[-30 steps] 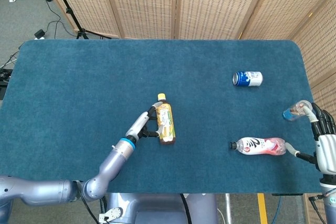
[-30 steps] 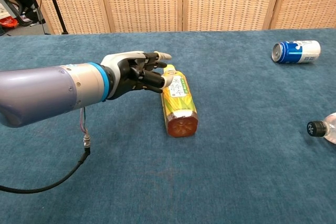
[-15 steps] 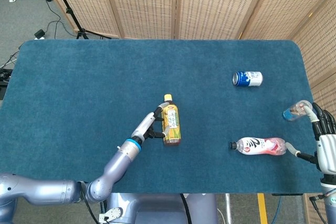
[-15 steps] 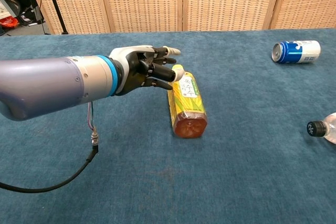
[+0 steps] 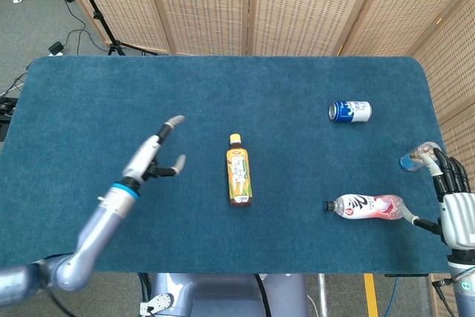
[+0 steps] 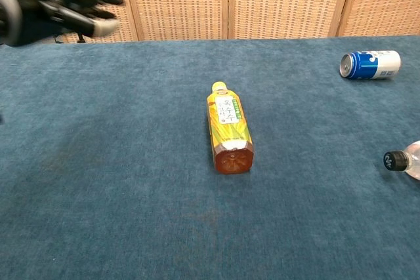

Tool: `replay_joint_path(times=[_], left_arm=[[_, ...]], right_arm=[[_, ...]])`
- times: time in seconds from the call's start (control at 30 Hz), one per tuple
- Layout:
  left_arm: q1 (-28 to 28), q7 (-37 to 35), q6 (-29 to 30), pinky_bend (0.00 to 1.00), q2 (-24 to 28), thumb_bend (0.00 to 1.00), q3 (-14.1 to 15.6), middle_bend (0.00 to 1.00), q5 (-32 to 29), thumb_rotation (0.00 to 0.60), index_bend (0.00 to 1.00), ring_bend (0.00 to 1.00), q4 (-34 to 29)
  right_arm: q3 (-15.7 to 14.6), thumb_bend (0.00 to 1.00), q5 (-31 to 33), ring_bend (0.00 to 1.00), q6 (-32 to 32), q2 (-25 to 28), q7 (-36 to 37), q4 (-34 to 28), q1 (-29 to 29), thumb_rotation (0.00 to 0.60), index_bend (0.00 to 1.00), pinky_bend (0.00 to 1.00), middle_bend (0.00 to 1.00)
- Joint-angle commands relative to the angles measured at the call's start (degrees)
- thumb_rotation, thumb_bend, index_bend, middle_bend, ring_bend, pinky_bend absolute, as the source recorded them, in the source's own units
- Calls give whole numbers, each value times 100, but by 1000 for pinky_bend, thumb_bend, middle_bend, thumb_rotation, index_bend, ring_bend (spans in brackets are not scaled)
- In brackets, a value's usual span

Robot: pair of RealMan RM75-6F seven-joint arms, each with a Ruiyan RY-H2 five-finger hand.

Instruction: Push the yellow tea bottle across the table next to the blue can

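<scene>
Left robot hand (image 5: 156,155) hovers with fingers apart and empty, well to the left of the tea bottle (image 5: 238,177), which lies on its side mid-counter, cap pointing away, well apart from the blue can (image 5: 349,111). The right robot hand (image 5: 453,202) hovers above the counter (image 5: 89,102) edge, fingers loosely spread, holding nothing. A renewed push off-centre would likely spin or roll the bottle toward the pink bottle (image 5: 366,206) rather than the can. Half a second ago the left hand touched the bottle's flank; it has since pulled back and lifted, leaving the bottle straighter.
</scene>
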Motion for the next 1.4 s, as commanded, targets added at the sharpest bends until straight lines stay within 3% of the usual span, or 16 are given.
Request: replay_joint_path(times=[0.03,0.17,0.2,0.23,0.33,0.4,0.53,0.57,0.7,0.8,0.93,1.1,1.23,1.4], left_arm=[[509,227,463,0,647,544,287,0,865,600,0,0,131],[875,608,1148,0,884,547,581,0,1583,600,0,0,431],[1035,587,1367,0,959,546,696,0,1843,600,0,0,536],[1154,504,1483,0,1032,545,782,0,2004,600,0,0,602],[1514,73,1722,0,1328,542,1041,0,2401,600,0,0,820],[1712,-192,1856,0,1473,543,1166,0,2550,600,0,0,927],[2183,-657,2266,0,1735,547,1440,0,2838,600,0,0,1111],[2410,-732,2434,0,1807,547,1555,0,2799,600,0,0,1128],[2735,-1029,2723,0,1912,547,1788,0,3087,600,0,0,1236],[2811,-1083,2806,0,1953,547,1825,0,3167,600,0,0,1254],[2868,-1067,2866,0,1976,553,1835,0,3210,600,0,0,1236],[2892,-1049,2869,0,1997,566,1820,0,3195,600,0,0,1222],[2894,-993,2854,0,1987,567,1823,0,3222,600,0,0,1207],[2879,-973,2796,0,1978,568,1803,0,3192,600,0,0,1209]], right_arm=[[-6,0,-89,0,49,-12,-24,15,26,600,53,33,0],[-8,11,-342,0,152,6,-81,7,115,600,75,33,0],[-12,56,-490,0,186,39,-120,-9,176,600,94,33,0],[-21,109,-610,0,198,79,-150,-43,229,600,107,33,0],[-69,436,-1106,0,185,302,-230,-224,463,600,160,33,0],[-80,574,-1367,0,138,430,-291,-335,617,600,176,33,0],[-156,809,-1938,0,-335,834,-413,-792,1096,600,221,33,16],[-175,844,-2302,0,-572,929,-491,-965,1371,600,233,33,25],[-170,976,-2685,0,-1369,1213,-816,-1504,1970,600,291,43,87],[-108,1000,-2835,2,-1824,1223,-1066,-1743,2338,600,319,92,127],[31,1000,-2919,17,-2907,1131,-1796,-2239,2978,600,328,125,145],[300,1000,-2507,21,-4195,751,-2735,-2619,3584,600,329,144,150],[632,1000,-1890,21,-5157,67,-3395,-2422,4148,600,331,144,157],[917,1000,-1382,21,-5744,-709,-4104,-2030,4683,600,345,144,171]])
